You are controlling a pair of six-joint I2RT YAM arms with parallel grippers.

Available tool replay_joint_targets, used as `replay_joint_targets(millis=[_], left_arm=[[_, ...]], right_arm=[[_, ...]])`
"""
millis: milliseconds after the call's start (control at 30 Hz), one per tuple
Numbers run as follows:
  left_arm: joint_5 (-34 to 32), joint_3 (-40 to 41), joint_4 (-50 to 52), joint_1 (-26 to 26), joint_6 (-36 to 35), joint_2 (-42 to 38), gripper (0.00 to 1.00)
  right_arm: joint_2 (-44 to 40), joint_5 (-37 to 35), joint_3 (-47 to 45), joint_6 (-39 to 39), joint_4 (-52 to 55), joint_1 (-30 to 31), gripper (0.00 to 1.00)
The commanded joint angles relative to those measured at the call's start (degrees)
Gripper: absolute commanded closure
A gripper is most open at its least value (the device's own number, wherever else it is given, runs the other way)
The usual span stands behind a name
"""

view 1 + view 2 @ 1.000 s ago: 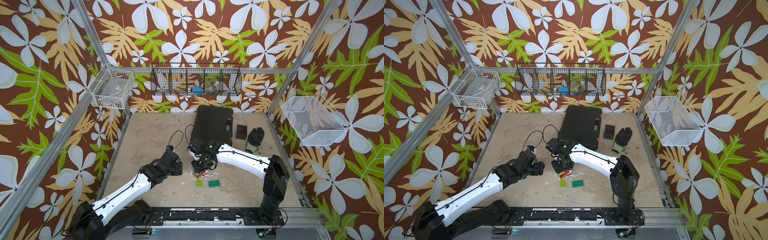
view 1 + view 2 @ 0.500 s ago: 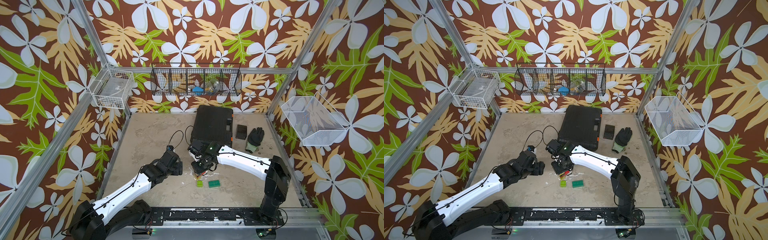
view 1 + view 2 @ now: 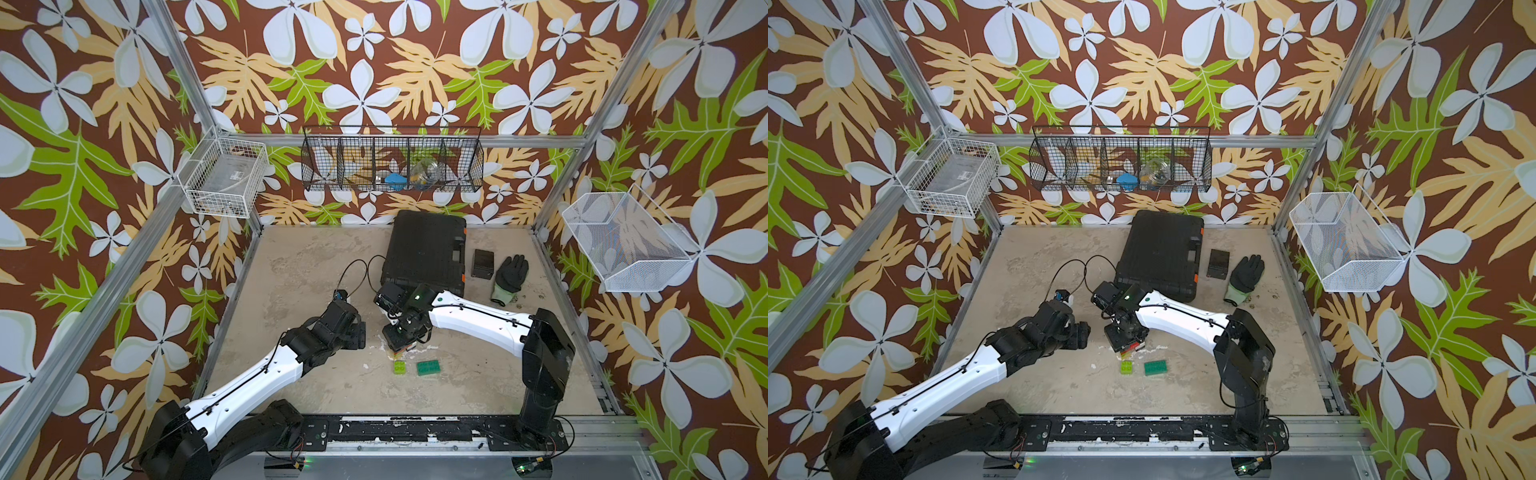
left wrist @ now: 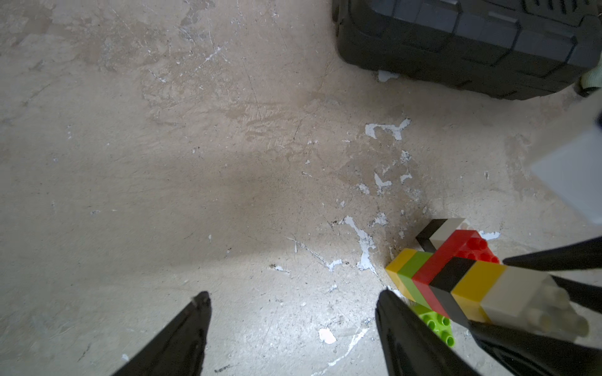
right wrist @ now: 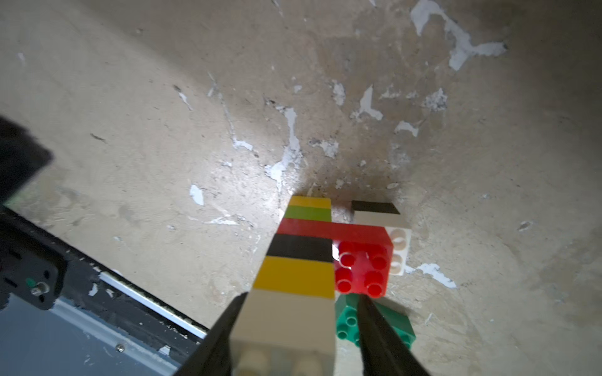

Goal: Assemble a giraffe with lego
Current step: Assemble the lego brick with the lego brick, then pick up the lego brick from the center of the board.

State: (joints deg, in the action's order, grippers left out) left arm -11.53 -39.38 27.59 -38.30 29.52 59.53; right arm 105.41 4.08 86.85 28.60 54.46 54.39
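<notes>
The partly built giraffe point(image 5: 299, 247) stands upright on the floor: a neck of black, yellow and white bricks on a red body, with two short legs. My right gripper point(image 5: 301, 296) straddles the top white brick. One finger touches it and a gap shows at the other, so the jaws are open. In both top views the right gripper point(image 3: 401, 340) covers most of the giraffe point(image 3: 1128, 350). A loose lime green lego brick point(image 3: 400, 368) and a dark green one point(image 3: 428, 368) lie just in front. My left gripper point(image 4: 293, 294) is open and empty, left of the giraffe point(image 4: 456, 276).
A large black case point(image 3: 428, 249) lies behind the arms, with a small black box point(image 3: 482, 264) and a glove point(image 3: 509, 276) to its right. Wire baskets hang on the walls. The metal front rail point(image 3: 415, 432) runs along the near edge.
My right gripper's jaws have parted from the white top brick they were shut on. Both arms have stayed almost in place.
</notes>
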Motion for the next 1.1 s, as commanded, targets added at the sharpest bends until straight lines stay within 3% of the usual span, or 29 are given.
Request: replay_joint_targets(millis=[0, 167, 267, 467, 500, 567, 767, 1067], left_arm=[[0.0, -0.5, 0.0, 0.1, -0.7, -0.4, 0.17], [-0.2, -1.1, 0.6, 0.1, -1.0, -1.0, 0.17], [-0.2, -1.5, 1.1, 0.1, -1.3, -1.5, 0.17], [1.7, -2.5, 1.5, 0.1, -1.3, -2.0, 0.17], [2.8, -2.7, 1.5, 0.1, -1.2, -1.8, 0.17], [5.4, -3.2, 1.3, 0.1, -0.6, -1.2, 0.16], [10.7, -3.9, 0.5, 0.1, 1.6, -1.2, 0.13], [12.4, -3.8, 1.7, 0.1, 2.1, -3.0, 0.13]], right_arm=[[-2.5, -3.2, 2.6, 2.1, 0.8, -0.3, 0.34], [-6.4, -5.9, 5.5, 4.3, 0.0, -0.5, 0.22], [-11.4, -6.1, 2.2, 8.4, -1.2, -0.4, 0.17], [-32.2, -8.9, -23.4, 24.5, -6.6, 3.3, 0.06], [-34.9, -8.3, -27.9, 26.6, -7.9, 4.0, 0.01], [-38.0, -8.4, -34.0, 29.5, -8.7, 4.9, 0.0], [-33.6, -11.3, -34.8, 27.7, -9.2, 5.1, 0.0], [-23.4, -7.6, -35.6, 21.8, -15.7, 3.9, 0.0]])
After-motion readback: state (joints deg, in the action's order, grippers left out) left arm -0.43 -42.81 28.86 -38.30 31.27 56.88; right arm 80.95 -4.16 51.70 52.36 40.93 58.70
